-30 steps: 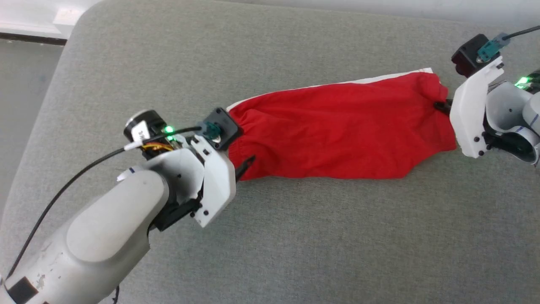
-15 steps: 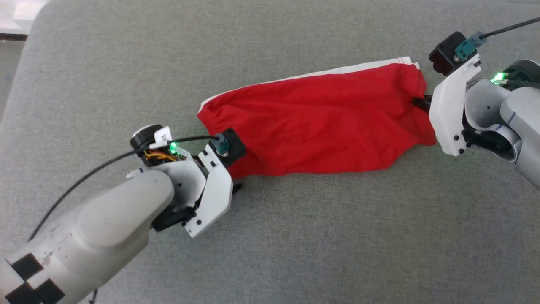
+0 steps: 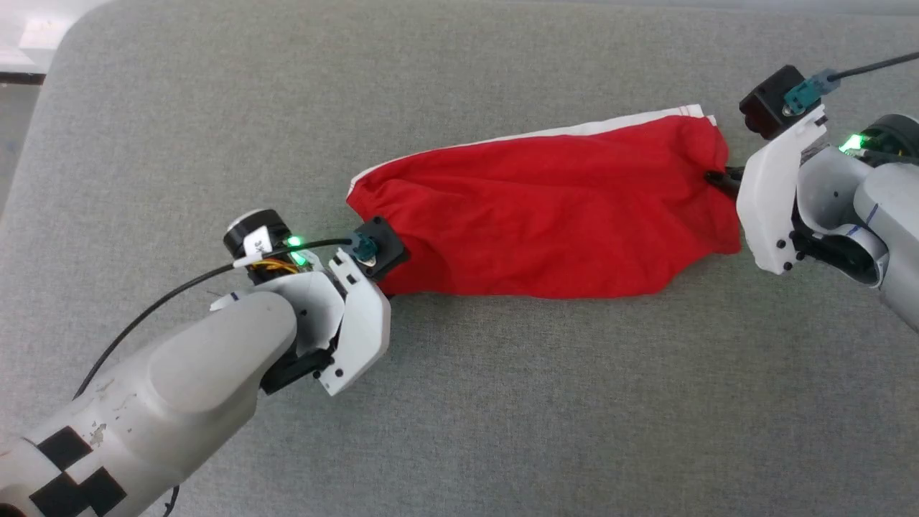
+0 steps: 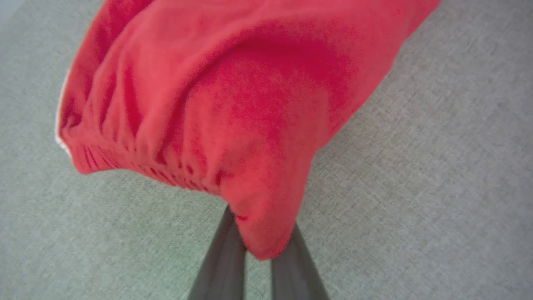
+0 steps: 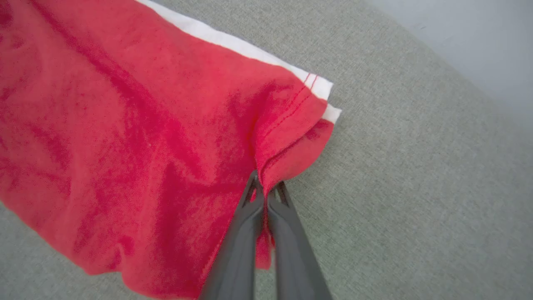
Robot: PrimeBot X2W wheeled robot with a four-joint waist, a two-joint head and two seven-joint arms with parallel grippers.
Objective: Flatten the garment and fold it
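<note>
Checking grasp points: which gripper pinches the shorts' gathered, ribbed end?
The left gripper: it grips the garment at its puckered, gathered edge. The right gripper pinches the smooth, stitched hem beside the white band.

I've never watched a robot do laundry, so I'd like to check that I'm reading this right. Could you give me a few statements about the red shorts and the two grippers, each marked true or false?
1. The left gripper and the right gripper each pinch one end of the red shorts. True.
2. The shorts are already folded into a neat square. False: they are stretched out long between the two grippers, wrinkled and not yet folded.
3. A white band runs along the far edge of the shorts. True.
4. The shorts are over a bare wooden table. False: under them is a grey woven surface.
</note>
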